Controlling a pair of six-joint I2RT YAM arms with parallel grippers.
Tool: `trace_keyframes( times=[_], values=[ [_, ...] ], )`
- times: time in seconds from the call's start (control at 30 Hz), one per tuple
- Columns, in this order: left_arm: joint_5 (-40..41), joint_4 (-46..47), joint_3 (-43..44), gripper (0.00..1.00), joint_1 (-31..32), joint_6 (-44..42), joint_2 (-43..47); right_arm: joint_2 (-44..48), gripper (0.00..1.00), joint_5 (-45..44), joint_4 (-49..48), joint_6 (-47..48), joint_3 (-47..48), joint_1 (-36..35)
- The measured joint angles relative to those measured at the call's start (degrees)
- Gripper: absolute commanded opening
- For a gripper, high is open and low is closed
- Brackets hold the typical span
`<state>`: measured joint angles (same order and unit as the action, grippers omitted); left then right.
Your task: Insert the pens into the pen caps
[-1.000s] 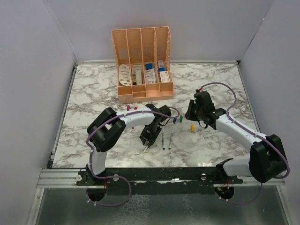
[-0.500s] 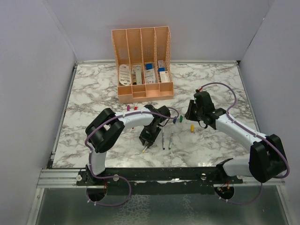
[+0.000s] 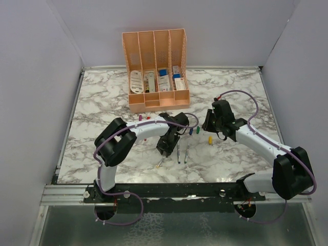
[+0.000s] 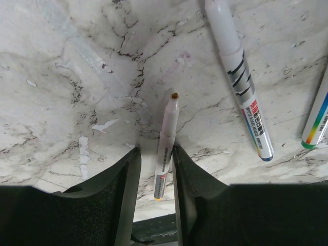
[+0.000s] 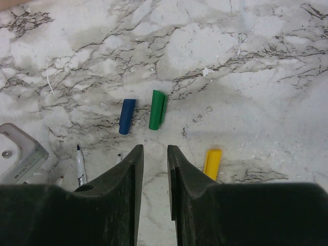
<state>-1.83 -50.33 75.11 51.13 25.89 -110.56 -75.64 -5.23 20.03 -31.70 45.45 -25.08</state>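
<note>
Left gripper jaws slightly parted astride a pen lying on tabletop, right gripper jaws narrowly parted, empty, green cap just above them in frame

The organiser stands at the middle of the desk's far edge. Two pen caps lie just before it, three other caps to their right, slightly nearer. Toward the near edge three pens lie side by side, the leftmost between the fingers of the left claw.

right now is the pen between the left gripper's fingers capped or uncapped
Uncapped: the pen lying between the fingers of the left gripper shows a bare brownish tip, with no cap on it.
</note>
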Motion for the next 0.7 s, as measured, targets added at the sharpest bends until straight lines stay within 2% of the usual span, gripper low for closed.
trace_keyframes(
  times=[0.7],
  values=[
    [-0.13, 1.79, -3.69, 0.3, 0.37, 0.35, 2.58, -0.07, 0.25, 0.02, 0.0, 0.0, 0.0, 0.0]
  ],
)
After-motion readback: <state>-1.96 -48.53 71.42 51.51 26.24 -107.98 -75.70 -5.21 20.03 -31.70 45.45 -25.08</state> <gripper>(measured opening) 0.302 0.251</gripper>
